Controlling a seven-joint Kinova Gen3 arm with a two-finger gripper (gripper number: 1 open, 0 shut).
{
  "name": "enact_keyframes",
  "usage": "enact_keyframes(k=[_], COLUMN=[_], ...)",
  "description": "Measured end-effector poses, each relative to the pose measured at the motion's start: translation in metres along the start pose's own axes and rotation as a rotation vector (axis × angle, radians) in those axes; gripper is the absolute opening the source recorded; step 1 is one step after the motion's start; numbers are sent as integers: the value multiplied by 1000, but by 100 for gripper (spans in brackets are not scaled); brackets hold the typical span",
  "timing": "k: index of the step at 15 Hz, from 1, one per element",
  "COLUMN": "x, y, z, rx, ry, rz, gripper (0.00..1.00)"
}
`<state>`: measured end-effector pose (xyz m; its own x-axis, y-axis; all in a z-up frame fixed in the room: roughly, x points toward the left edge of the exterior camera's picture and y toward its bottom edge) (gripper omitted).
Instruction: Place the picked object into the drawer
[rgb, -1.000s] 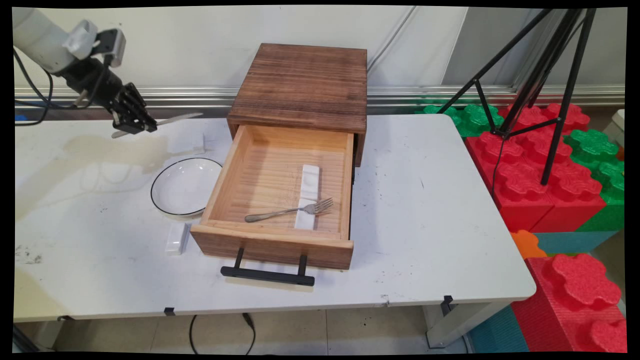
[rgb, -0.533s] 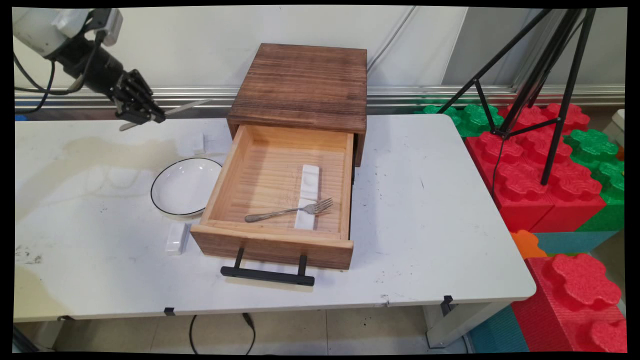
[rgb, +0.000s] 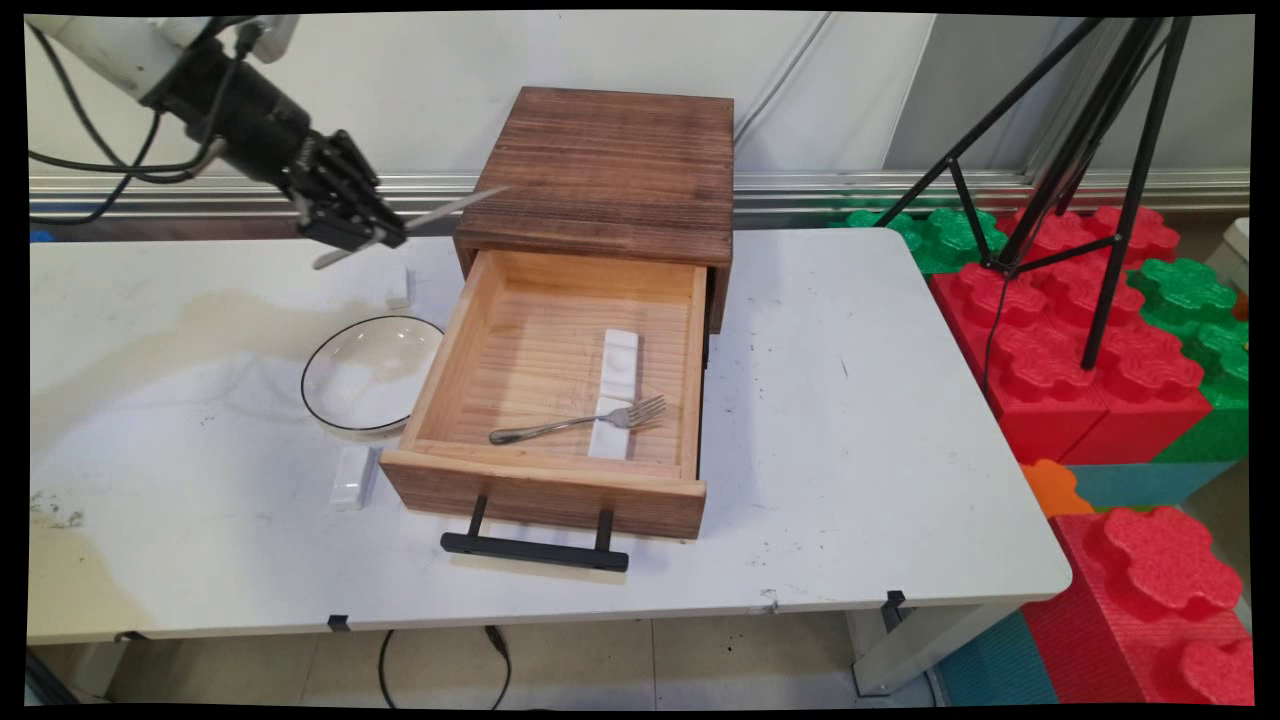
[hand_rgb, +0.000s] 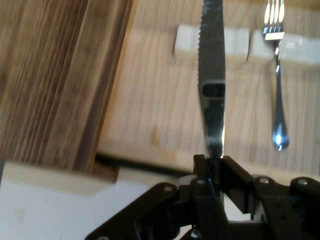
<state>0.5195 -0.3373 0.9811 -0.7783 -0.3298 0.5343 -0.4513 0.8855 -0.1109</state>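
Main view: the black gripper (rgb: 375, 238) hangs in the air above the bench's (rgb: 850, 420) far left part, just left of the wooden drawer box (rgb: 600, 170). Its two fingers are clamped on one table knife (rgb: 440, 212), which lies roughly level with its blade reaching right toward the box's top front edge. One drawer (rgb: 520, 350) stands pulled out toward the near side, with one black bar handle (rgb: 536, 549) on its front. Inside it lie one fork (rgb: 580, 422) and two short white rests end to end; the fork's tines lie across the nearer rest. Left of the drawer sits one white bowl with a dark rim (rgb: 368, 372), touching or just beside the drawer's side wall. Two small white blocks lie on the bench: one (rgb: 352, 476) near the drawer's front left corner, one (rgb: 398, 287) beyond the bowl, below the gripper.

Hand view: the gripper (hand_rgb: 215, 167) pinches the knife (hand_rgb: 212, 75) by its handle, the serrated blade pointing away over the open drawer (hand_rgb: 150, 115). The fork (hand_rgb: 276, 75) lies to the knife's right, its tines on one white rest (hand_rgb: 240, 42). The dark box top (hand_rgb: 50, 80) fills the left.
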Motion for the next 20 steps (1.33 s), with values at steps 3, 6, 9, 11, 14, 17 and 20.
enact_keyframes(k=[3, 6, 9, 11, 14, 17, 20], x=[21, 45, 66, 75, 87, 92, 97], y=[8, 16, 20, 21, 21, 18, 15], z=[15, 41, 70, 86, 118, 141, 167], rx=[-14, -31, -45, -52, -66, -75, -86], ry=[27, 47, 57, 57, 46, 33, 20], rz=[9, 21, 31, 37, 49, 61, 75], gripper=[0, 0, 0, 0, 0, 0, 0])
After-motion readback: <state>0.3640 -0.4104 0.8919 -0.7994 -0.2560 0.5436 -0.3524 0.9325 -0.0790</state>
